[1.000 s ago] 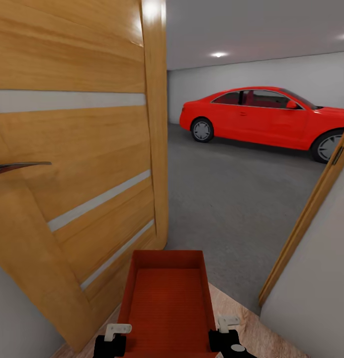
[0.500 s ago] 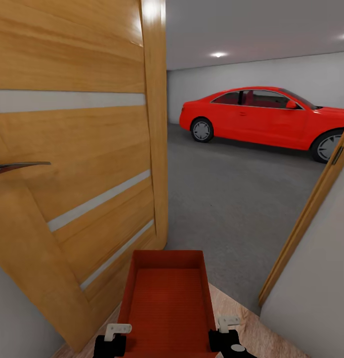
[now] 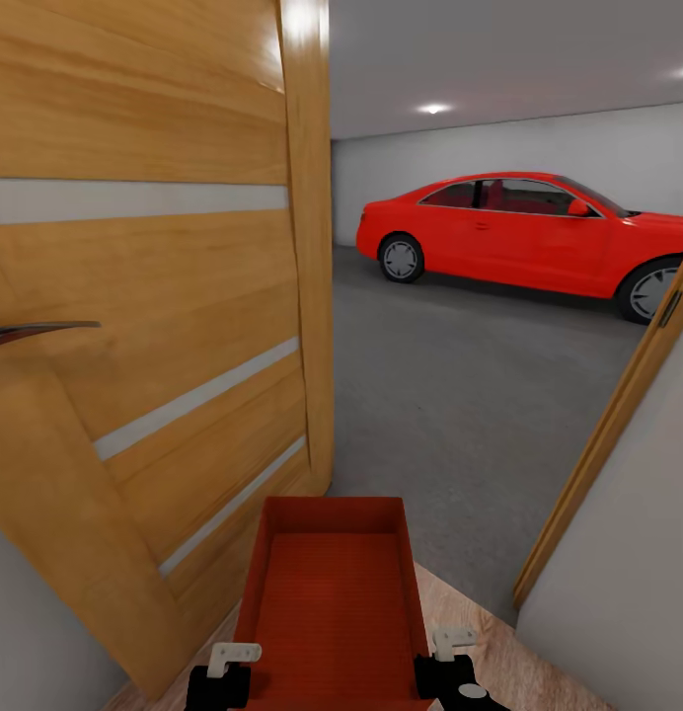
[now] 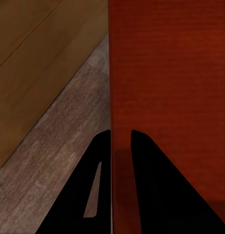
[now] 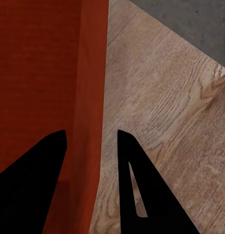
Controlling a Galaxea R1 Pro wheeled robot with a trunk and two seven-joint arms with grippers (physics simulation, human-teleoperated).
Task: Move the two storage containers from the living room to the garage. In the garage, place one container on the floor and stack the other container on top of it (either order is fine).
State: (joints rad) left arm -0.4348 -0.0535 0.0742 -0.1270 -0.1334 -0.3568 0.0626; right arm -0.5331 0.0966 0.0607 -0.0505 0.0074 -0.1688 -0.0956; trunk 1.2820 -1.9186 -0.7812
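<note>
Red-orange and open-topped, one storage container (image 3: 330, 592) is being carried low in front of the robot, lengthwise, its far end pointing through the doorway toward the garage. It is hanging above the light wood planks (image 5: 161, 122) right at the threshold, with the grey garage floor (image 3: 450, 395) beginning just beyond. Holding it by both long walls is likely keeping it level and narrow enough to pass between the wooden door (image 3: 154, 326) on the left and the door frame (image 3: 608, 434) on the right.

The left gripper (image 4: 121, 139) is sitting on the container's left wall, fingers clamped on the thin rim, one inside and one outside. The right gripper (image 5: 92, 139) is straddling the right wall likewise; its fingers are standing slightly wider than the wall, though judged to be gripping it. Both grippers are positioned at the near end, symmetrically, wrists pointing downward.

A red car (image 3: 529, 237) is parked well beyond, along the far wall.
</note>
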